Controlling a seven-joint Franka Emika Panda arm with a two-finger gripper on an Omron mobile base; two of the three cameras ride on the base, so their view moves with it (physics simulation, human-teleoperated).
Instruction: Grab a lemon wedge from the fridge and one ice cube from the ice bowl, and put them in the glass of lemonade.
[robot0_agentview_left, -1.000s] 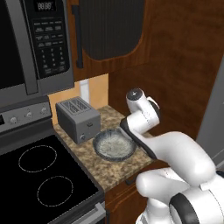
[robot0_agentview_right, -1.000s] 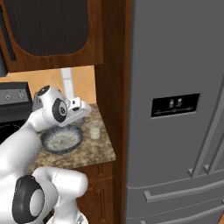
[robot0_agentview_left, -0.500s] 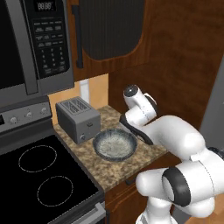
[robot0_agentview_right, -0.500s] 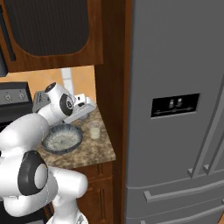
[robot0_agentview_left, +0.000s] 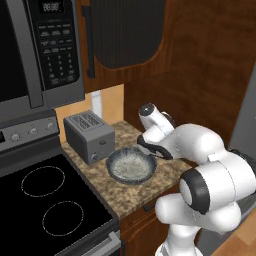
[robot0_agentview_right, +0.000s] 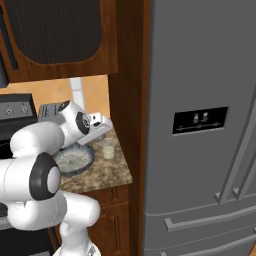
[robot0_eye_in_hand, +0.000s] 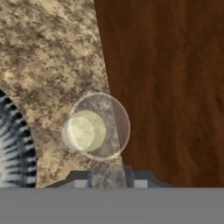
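The two small dark fingers (robot0_eye_in_hand: 107, 178) stood slightly apart with a clear ice cube between them, hanging directly above the small clear tumbler of pale yellow lemonade (robot0_eye_in_hand: 98, 127). That tumbler sat on the speckled brown stone bench (robot0_eye_in_hand: 52, 57), close beside the dark wood panel (robot0_eye_in_hand: 175, 87). The wide, shallow dark grey ice bowl (robot0_agentview_left: 131, 166) lay just beside it, its contents whitish and grainy. The tall grey steel fridge (robot0_agentview_right: 200, 125) was closed, smooth and matte. Judging by this, the ice cube seemed fetched already; the next move likely called for putting it in the lemonade.
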